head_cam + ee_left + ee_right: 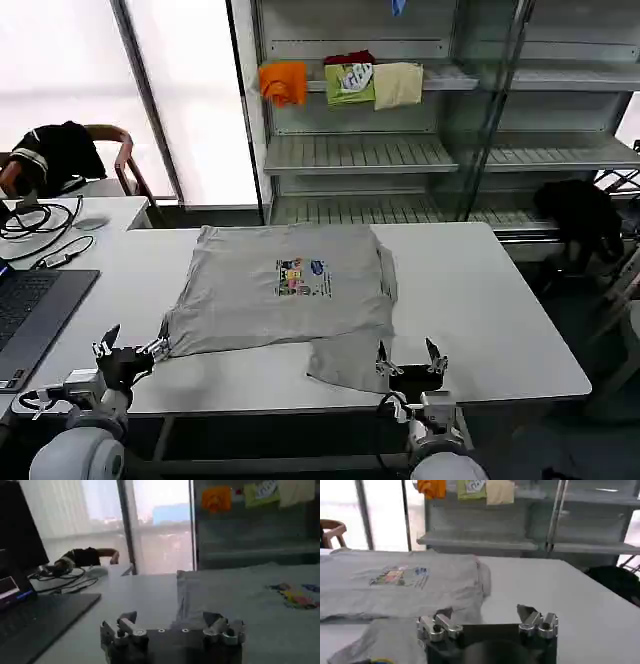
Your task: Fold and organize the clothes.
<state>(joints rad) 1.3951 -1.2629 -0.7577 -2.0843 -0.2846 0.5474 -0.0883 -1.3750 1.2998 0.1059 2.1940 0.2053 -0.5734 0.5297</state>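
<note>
While both arms are hovering low at the near edge of the white table (480,300), the left gripper (125,350) is sitting with its metal fingers spread, just beside the soft, rumpled corner of the light grey shirt (270,300). Ahead of both claws, that cotton shirt is lying mostly flat, its small multicoloured print (302,277) facing up. The right gripper (408,358) is resting with jaws apart, just beside a folded flap (345,360) drooping toward the table edge.

Light grey shirt (285,290), lying flat mid-table, small multicoloured chest print facing up, one sleeve trailing toward the near edge
</note>
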